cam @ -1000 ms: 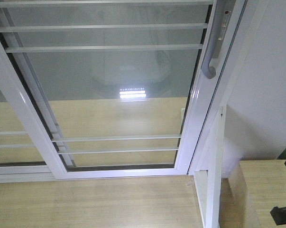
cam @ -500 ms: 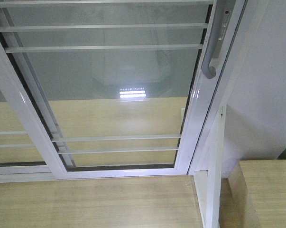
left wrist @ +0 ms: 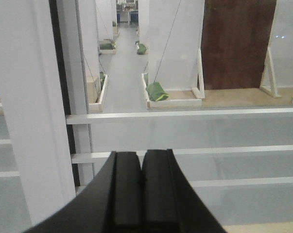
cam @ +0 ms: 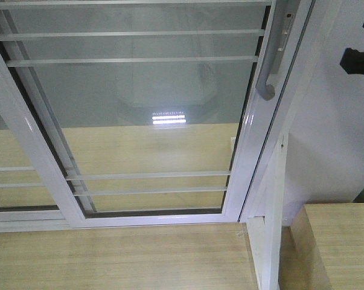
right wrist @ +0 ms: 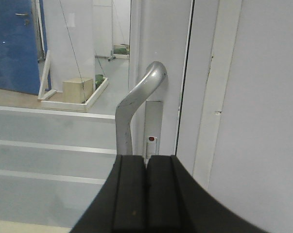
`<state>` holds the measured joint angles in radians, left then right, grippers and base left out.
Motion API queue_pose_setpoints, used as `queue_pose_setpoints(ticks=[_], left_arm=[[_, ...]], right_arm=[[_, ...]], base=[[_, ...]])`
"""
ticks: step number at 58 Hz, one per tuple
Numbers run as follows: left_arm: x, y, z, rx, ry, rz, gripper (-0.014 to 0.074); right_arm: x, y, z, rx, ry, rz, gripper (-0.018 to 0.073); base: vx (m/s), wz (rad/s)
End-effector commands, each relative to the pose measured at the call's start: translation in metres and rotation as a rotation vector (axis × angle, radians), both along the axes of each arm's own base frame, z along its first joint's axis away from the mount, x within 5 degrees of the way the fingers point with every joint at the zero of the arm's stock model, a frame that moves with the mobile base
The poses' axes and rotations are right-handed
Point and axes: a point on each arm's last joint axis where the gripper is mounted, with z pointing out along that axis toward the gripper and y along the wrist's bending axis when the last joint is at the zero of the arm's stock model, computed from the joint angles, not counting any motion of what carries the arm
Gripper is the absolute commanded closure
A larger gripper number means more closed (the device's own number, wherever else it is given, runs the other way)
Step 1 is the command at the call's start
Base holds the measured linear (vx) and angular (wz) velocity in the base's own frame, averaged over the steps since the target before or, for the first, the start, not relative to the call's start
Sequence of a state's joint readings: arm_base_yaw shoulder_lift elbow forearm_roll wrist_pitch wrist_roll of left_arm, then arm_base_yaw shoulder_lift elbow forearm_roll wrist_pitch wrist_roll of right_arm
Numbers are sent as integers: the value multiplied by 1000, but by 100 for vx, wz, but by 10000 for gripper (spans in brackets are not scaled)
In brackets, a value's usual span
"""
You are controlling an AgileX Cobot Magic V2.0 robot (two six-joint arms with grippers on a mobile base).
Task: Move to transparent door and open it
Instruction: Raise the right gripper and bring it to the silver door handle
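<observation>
The transparent door fills the front view, a glass panel in a glossy white frame with thin white bars. Its curved grey handle sits on the right stile. In the right wrist view the handle and its lock plate stand straight ahead of my right gripper, which is shut, holds nothing and is a short way from the handle. My left gripper is shut and empty, facing the glass and a white frame post. A dark part of the right arm shows at the front view's right edge.
A white wall stands right of the door, with a white post and a light wooden box below it. Wood-grain floor lies before the door. A handle-less glass panel overlaps on the left.
The right arm, low at the right edge a second ago, left the front view and now shows high at the right edge. A dark tip has appeared at the left edge.
</observation>
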<state>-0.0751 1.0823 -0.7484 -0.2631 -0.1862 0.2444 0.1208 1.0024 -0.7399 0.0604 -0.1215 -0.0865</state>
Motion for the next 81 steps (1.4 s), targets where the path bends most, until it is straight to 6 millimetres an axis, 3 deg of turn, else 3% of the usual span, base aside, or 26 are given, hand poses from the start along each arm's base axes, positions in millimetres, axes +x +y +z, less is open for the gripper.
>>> queue_pose_setpoints(ticks=[1,13,23,32,43,50,60,81], left_arm=[[9,0,21,-7,-108,16,603],[13,0,19,-3,-116,22,587],[13,0,18,-3,-114,22,503],[13,0,17,-5,-100,18,365],[13,-1,15,-6,-78,13,96],[13,-1,15,-6,-78,13,-29],[13,-1,15,-6,-77,13,-62],[13,-1,14,-6,-68,10,23]], right_arm=[[11,0,18,12,-139,-12,564],[21,1,9,5,-111,-12,557],[21,1,9,3,-116,-12,485],[21,1,9,3,-110,-12,321],[21,1,9,5,-110,-12,3],[22,1,8,15,-105,-13,-109],[33,2,-5,62,-45,-15,-112],[92,7,-54,58,-135,-29,-36]], base=[[0,0],[0,0],[0,0],[0,0],[0,0],[0,0],[0,0],[0,0]])
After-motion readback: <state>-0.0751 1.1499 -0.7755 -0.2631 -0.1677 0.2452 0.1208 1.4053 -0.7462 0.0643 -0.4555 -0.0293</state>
